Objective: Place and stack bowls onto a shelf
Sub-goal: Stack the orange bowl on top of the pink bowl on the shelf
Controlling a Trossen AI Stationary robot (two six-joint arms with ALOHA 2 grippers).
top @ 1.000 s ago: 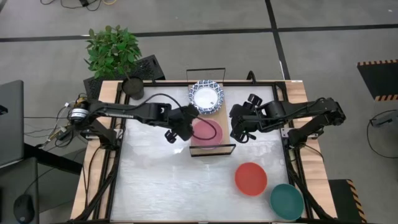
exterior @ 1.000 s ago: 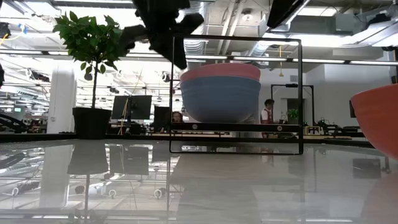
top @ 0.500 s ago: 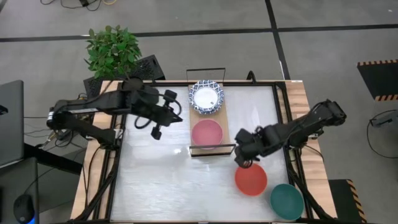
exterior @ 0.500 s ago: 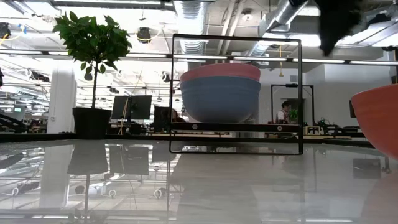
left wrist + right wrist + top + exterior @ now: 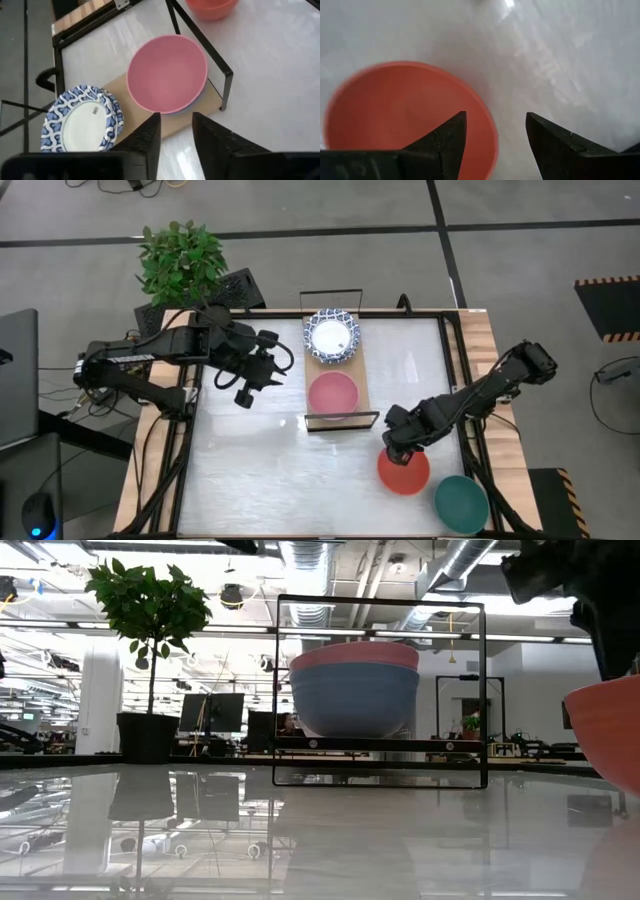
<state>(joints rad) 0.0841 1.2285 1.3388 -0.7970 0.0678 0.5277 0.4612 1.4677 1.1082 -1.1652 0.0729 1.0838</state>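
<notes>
Item: narrow light-wood shelf with black wire end frames (image 5: 360, 370), at the table's far middle. On its far end sat a stack of white plates with blue patterned rims (image 5: 331, 337); how many lay in the stack could not be told from above. On its near end a round pink bowl (image 5: 333, 394) sat nested in a plain slate-blue bowl (image 5: 354, 700), just behind the near wire frame.

Item: round red bowl (image 5: 403, 468), on the white tabletop (image 5: 250, 470) near and to the right of the shelf. Round dark green bowl (image 5: 461, 503) just beside it, at the near right corner.

Item: right gripper (image 5: 396, 447), low over the far-left rim of the red bowl, fingers (image 5: 547, 142) spread apart and holding nothing; the rim lay between them in the wrist view.

Item: left gripper (image 5: 262, 373), raised left of the shelf, fingers (image 5: 212, 145) parted, nothing between them.

Surroundings: small dark pot with a leafy green plant (image 5: 183, 262) at the far left corner; a dark laptop (image 5: 17, 375) off the table's left. Nothing stood between the right gripper and the red bowl.

Change: half a second before, the right gripper was farther from the bowl, nearer the shelf's frame; the left arm had shifted only slightly. The bowls were unmoved.
</notes>
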